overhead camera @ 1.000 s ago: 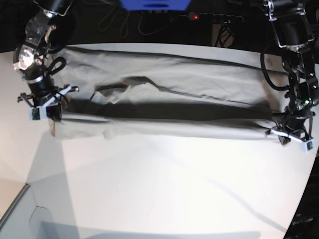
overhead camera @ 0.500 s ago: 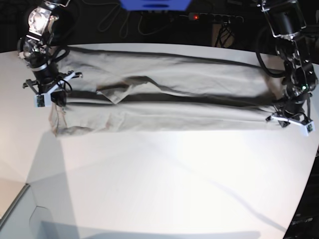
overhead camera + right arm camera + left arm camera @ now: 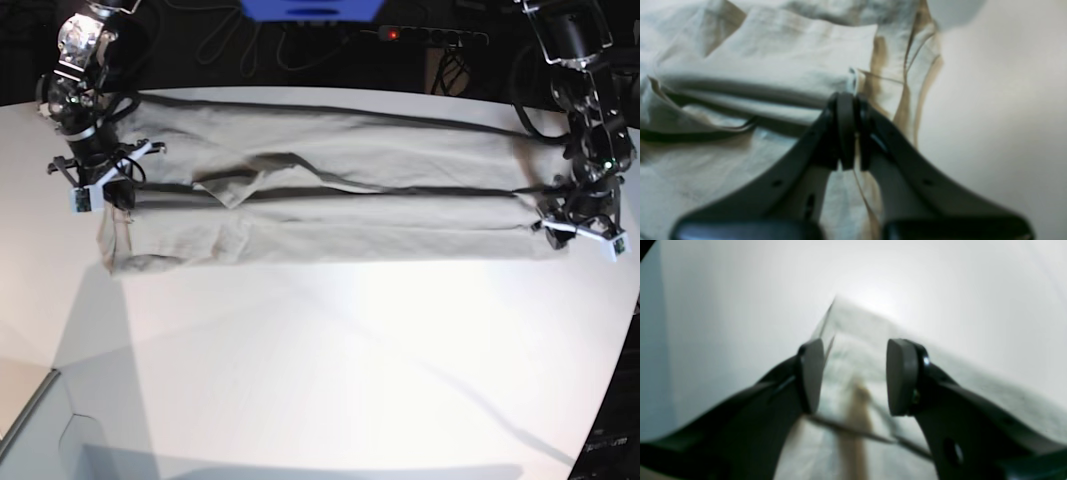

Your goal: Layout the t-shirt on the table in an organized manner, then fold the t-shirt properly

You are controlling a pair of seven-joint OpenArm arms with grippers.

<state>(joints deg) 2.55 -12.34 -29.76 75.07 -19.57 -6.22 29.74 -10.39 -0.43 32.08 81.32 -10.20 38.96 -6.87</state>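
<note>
- We see the left gripper (image 3: 853,380) with jaws apart, holding nothing; the blurred t-shirt (image 3: 870,350) lies below.
- The right gripper (image 3: 846,131) looks nearly closed; it pinches a fold of cloth.
- The t-shirt lies stretched across the table (image 3: 330,370).

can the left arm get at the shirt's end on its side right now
Probably yes. The left gripper hangs open right over the shirt where its end lies flat on the table, and nothing sits between the pads and the cloth.
</note>
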